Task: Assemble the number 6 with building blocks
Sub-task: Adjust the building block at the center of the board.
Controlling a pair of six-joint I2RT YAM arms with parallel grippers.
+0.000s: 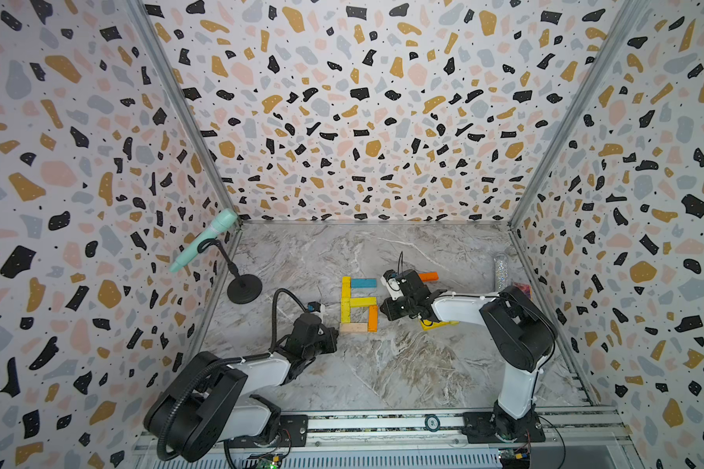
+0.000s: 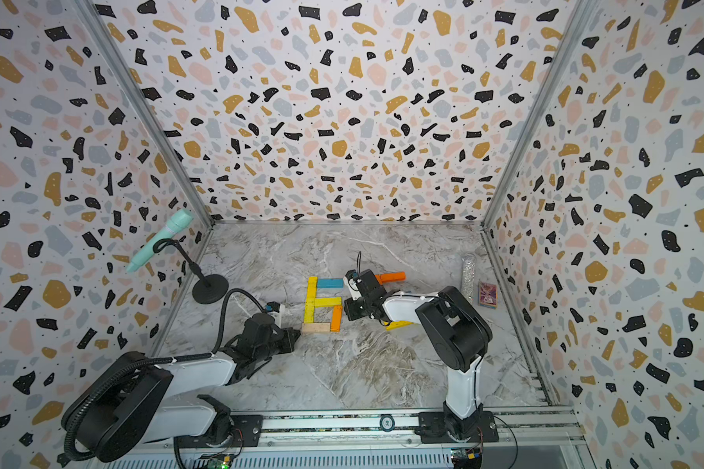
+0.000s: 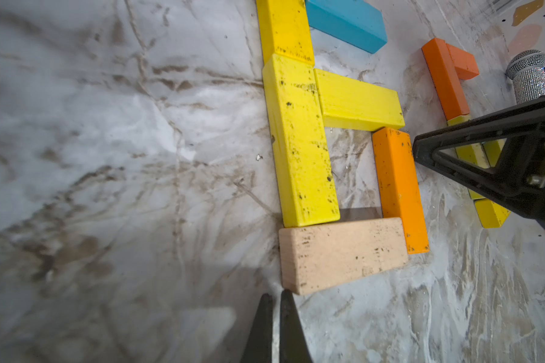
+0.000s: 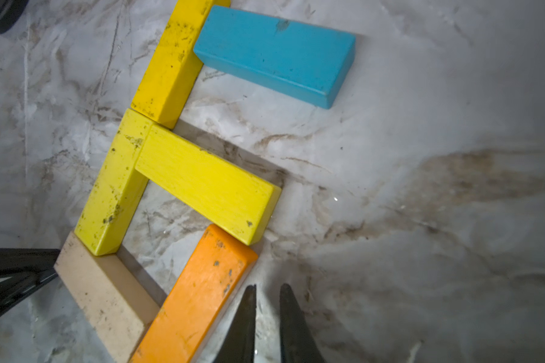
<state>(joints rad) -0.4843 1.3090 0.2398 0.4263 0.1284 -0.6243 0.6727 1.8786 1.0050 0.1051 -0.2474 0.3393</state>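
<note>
- Marble table (image 1: 383,365) is in full view, and the number 6 sits mid-table between the two arms, looking all but finished to me.
- The spine is two yellow planks end to end, upper yellow plank (image 1: 345,286) and lower yellow plank (image 1: 345,312).
- Blue plank (image 4: 274,53) makes the top bar. It's straight, its end flush against the spine, so it needs no squaring nudge.
- Middle yellow plank (image 1: 363,302), orange plank (image 4: 195,298) and pale plank (image 3: 340,254) close the loop, every joint touching.
- Mint microphone (image 1: 204,239) on its stand is far off to the side, no bother.
- Spare orange planks (image 3: 447,78) and spare yellow planks (image 3: 491,213) lie beside and under the right arm, apparently unneeded.
- Glitter tube (image 2: 468,276) and red box (image 2: 487,294) are by the wall, close together.
- Left gripper (image 3: 274,295) has its fingers pressed together, empty, right at the pale plank's corner.
- Right gripper (image 4: 267,287) has its fingers slightly apart, nothing between them, just beside the orange plank. A careless move from either one could knock the loop.
</note>
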